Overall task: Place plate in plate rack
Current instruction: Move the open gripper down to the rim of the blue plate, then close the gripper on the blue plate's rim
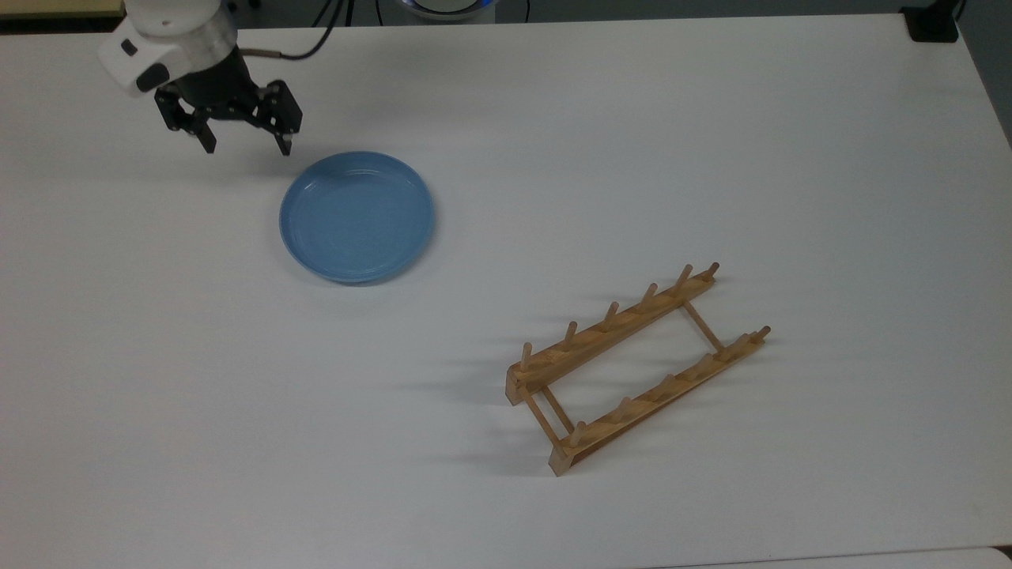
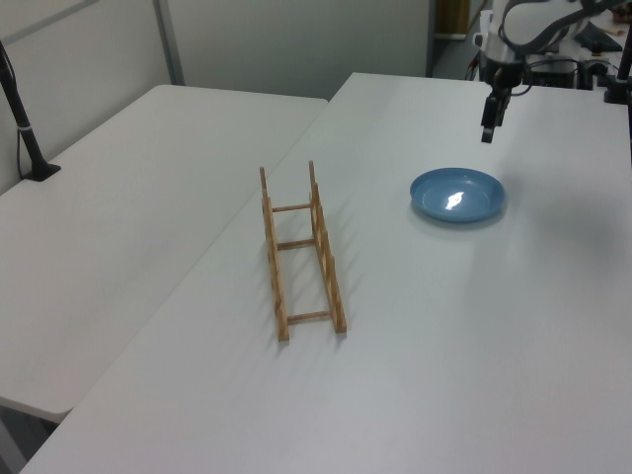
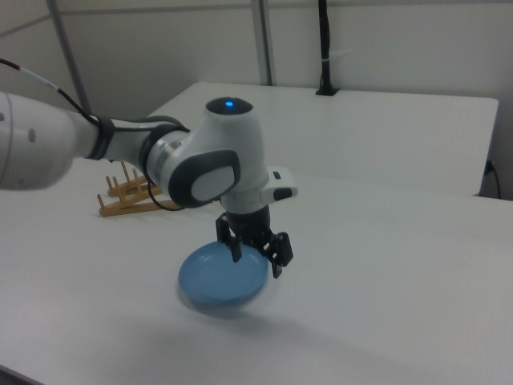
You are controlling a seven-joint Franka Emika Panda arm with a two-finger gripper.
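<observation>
Fingers on the black two-finger gripper are spread wide apart with nothing between them, hanging just off the upper-left edge of the round, shallow, glossy light blue plate in the top view. My guess is the arm is lining up to catch the raised rim, since a plate lying flat offers nothing else to pinch. In the right view the gripper hangs over the plate's far-right edge, pointing down, and looks clear of it, though I can't tell for sure. The plate sits flat on the matte white table, well apart from the small light-wood plate rack, which lies lower right in the top view. That rack is two parallel rails joined by thin dowels, each rail with a row of upright pegs, so the plate will probably need tipping on edge to slot between them. In the left view the rack is nearer and to the left, with the plate farther right, showing a bright glare spot, so expect a slick surface that may slip in a pinch.
</observation>
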